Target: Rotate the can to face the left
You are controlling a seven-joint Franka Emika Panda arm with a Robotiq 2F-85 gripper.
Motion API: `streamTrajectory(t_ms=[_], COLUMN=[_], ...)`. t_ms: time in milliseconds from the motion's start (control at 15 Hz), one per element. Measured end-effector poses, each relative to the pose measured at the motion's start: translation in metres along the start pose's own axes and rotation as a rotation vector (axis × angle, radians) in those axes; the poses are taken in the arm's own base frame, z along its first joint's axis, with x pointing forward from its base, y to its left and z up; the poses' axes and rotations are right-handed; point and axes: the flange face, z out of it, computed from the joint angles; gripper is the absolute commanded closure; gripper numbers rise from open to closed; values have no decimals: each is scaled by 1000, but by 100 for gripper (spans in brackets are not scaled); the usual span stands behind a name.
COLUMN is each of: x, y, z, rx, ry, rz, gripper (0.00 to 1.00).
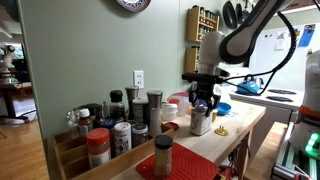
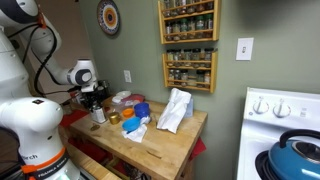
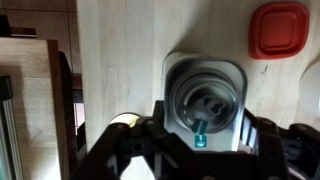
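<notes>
The can (image 1: 201, 122) is a short silvery-grey squared metal tin standing upright on the wooden counter (image 1: 245, 128). It also shows in an exterior view (image 2: 98, 116) and from above in the wrist view (image 3: 205, 92), where its round top fills the middle. My gripper (image 1: 203, 101) reaches down over the can, with one finger on each side of it; it also shows in an exterior view (image 2: 97, 104). In the wrist view the gripper (image 3: 204, 120) has its dark fingers against the can's left and right sides, shut on it.
Several dark-lidded spice jars (image 1: 118, 118) crowd the near end of the counter. A red-lidded container (image 3: 279, 30) lies beyond the can. A blue bowl (image 1: 224, 108), a white bag (image 2: 175, 110) and blue items (image 2: 140, 114) sit on the counter. A stove with a blue kettle (image 2: 297, 155) stands beside it.
</notes>
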Motion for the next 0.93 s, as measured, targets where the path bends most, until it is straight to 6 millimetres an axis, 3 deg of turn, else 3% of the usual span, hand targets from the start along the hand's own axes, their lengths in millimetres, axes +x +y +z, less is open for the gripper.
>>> streamTrajectory(t_ms=[667,933], x=[-16,-19], y=[-13,-13], z=[-81,-96], rx=[15,20], ry=[2,3], rz=[17,19], gripper=[59,59])
